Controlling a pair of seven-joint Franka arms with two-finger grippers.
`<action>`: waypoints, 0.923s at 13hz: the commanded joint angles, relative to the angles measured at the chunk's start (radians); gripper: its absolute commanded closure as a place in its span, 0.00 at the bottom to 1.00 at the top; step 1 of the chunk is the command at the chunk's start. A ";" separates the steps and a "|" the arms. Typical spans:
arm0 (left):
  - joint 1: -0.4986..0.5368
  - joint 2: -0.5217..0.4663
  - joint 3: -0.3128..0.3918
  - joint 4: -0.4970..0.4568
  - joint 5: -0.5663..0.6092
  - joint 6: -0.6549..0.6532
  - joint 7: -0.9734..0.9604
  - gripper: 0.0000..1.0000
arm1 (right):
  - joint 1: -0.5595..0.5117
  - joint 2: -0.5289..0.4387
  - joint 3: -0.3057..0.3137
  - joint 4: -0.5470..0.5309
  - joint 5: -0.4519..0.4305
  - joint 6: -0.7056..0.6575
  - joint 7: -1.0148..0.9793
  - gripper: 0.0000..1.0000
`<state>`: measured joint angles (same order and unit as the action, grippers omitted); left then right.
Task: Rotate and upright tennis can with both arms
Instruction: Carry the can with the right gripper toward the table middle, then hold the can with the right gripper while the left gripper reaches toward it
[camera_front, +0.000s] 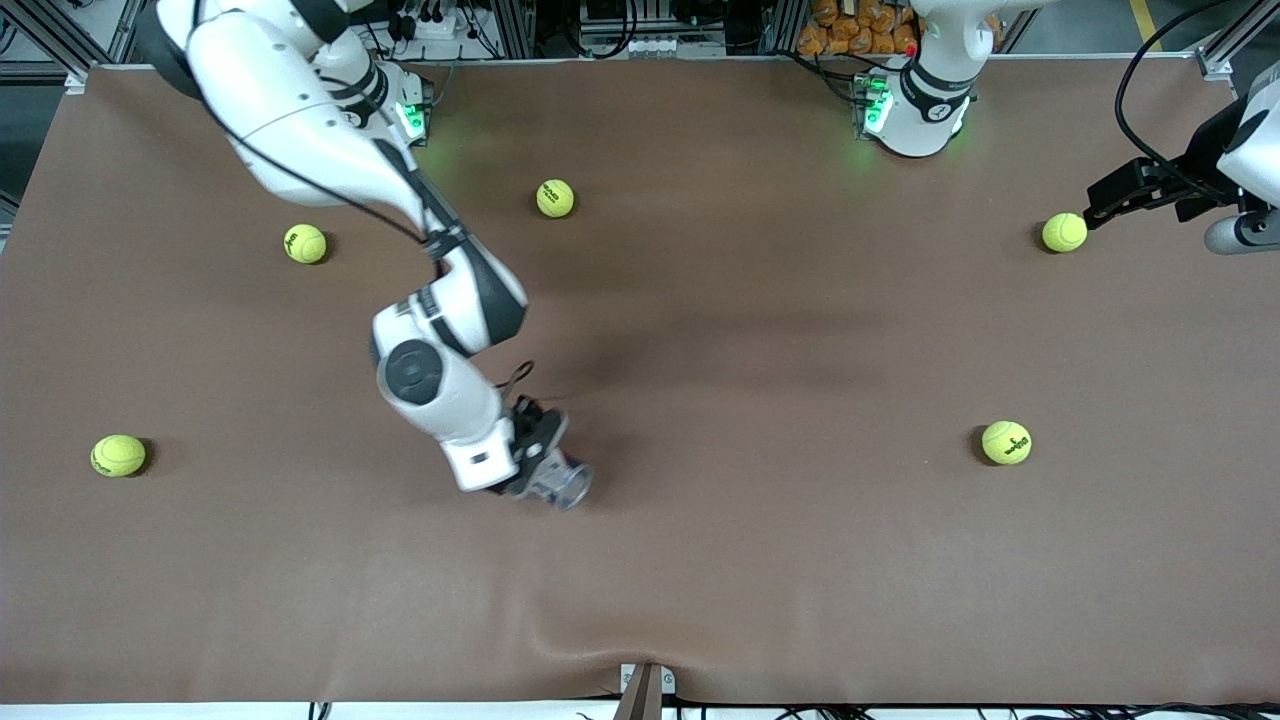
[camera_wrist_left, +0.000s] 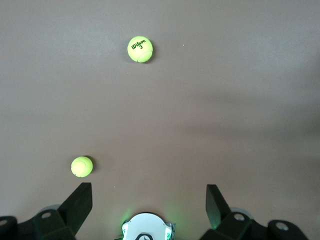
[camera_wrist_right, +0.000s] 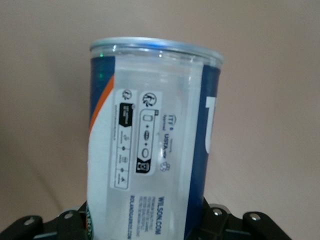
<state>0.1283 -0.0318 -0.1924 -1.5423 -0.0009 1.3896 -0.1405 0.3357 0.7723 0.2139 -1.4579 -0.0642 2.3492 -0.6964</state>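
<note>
Right wrist view shows the right end effector (camera_wrist_right: 150, 225) clamped on the slim clear-plastic tennis can with white and navy label (camera_wrist_right: 150, 145), its dark fingers (camera_wrist_right: 220, 222) pressing the tube on either side near one end, and the silvery rim (camera_wrist_right: 155, 50) pointing away from the wrist. From the front view the same right end effector (camera_front: 535, 470) sits low over the brown tabletop (camera_front: 760, 560), with the tennis can (camera_front: 565, 485) seen almost end-on just under and ahead of the fingers; whether its lower end touches the surface cannot be told.

The left end effector (camera_wrist_left: 148, 200) waits high at its own end, fingers spread wide and empty, looking down on two yellow-green tennis balls (camera_wrist_left: 140, 49) that lie on the tabletop well below it. In the front view the left end effector (camera_front: 1135, 190) hangs just beside one such ball (camera_front: 1064, 232).

The step in hand appears to be laying the tube down on its side. To do it well, the right wrist should come down slowly so the smooth plastic does not slide in the fingers, since the grip is near one end and the long free part will lever against it. Bringing the left end effector across to steady the free end looks wise before any release. Lay the tube flat on bare cloth beneath the right end effector, well apart from the balls.
</note>
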 joint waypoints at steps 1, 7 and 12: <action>0.008 -0.007 -0.004 -0.009 -0.001 0.009 0.019 0.00 | 0.075 0.004 -0.007 0.010 -0.022 -0.001 -0.087 0.30; 0.008 0.004 -0.004 -0.021 -0.001 0.009 0.005 0.00 | 0.244 0.048 -0.024 0.036 -0.175 0.031 -0.081 0.30; 0.007 0.035 -0.005 -0.015 -0.011 0.009 0.007 0.00 | 0.235 0.122 -0.028 0.059 -0.171 0.119 -0.080 0.12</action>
<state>0.1286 -0.0089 -0.1922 -1.5598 -0.0009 1.3904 -0.1405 0.5776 0.8739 0.1829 -1.4371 -0.2114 2.4686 -0.7753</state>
